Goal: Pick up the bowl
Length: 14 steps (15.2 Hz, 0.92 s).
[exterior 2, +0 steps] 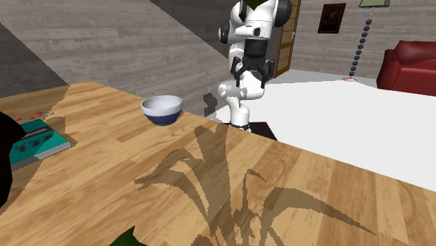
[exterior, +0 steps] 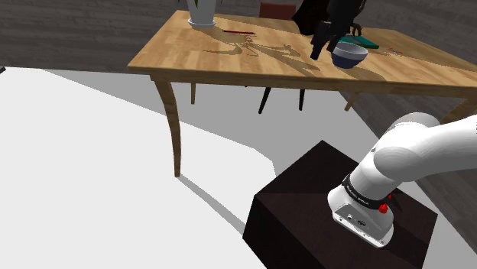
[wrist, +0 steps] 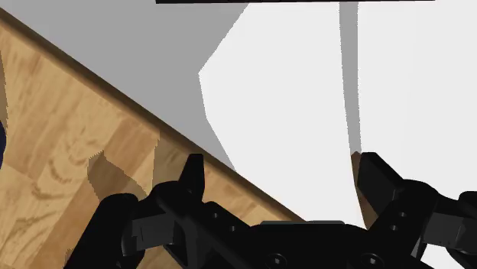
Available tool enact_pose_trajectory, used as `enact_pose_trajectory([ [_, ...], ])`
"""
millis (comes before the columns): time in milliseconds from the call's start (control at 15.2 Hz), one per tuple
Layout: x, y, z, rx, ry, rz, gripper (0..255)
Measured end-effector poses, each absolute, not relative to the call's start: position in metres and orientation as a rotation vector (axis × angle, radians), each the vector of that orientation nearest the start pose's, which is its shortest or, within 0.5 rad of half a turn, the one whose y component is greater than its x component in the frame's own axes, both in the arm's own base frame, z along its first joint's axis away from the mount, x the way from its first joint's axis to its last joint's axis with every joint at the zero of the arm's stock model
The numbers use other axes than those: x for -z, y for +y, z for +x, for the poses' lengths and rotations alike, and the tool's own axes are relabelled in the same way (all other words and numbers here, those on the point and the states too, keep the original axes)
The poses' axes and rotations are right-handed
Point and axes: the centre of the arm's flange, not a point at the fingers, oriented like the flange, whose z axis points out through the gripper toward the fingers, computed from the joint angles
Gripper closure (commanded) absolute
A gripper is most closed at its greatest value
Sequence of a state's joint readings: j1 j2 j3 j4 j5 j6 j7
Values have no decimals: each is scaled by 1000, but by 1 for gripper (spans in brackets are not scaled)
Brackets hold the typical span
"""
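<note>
Shoulder, second exterior and wrist views of a pick-up scene. A round bowl (exterior: pixel 349 55) stands on a light wooden table (exterior: pixel 229 61) with curved legs. Its rim and upper wall are pale bluish-white, and its lower wall darkens to navy towards the foot (the colour band is plainest in the second exterior view (exterior 2: pixel 162 110)). The bowl is upright with its mouth facing up. Being circular, it has no long axis and points no particular way.

The bowl sits near the table's edge on the side of the dark box stand (exterior: pixel 336 222), with a flat teal book (exterior: pixel 359 38) just beyond it. The white arm (exterior: pixel 416 153) reaches from the stand up over the table. The all-black pincer (exterior: pixel 316 52) hangs just beside the bowl, on the shoulder view's left of it. Whether the two touch cannot be told.

In the wrist view the two black fingers (wrist: pixel 191 174) stand wide apart, so the pincer is released and clasps nothing. Between the fingers lie the table's edge and the white and grey floor (wrist: pixel 290 99), and the bowl lies outside that gap.
</note>
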State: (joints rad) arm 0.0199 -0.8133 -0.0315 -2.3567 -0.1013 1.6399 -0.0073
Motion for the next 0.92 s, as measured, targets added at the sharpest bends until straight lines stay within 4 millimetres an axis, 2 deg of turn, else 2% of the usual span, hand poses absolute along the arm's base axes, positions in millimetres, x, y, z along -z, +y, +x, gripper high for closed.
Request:
enact_pose_trajectory([
  [132, -603, -24, 307, 154, -12, -3216, 0],
  [264, -606, -45, 309, 154, -17, -3213, 0],
  [924, -603, -179, 323, 150, -54, -3197, 0],
])
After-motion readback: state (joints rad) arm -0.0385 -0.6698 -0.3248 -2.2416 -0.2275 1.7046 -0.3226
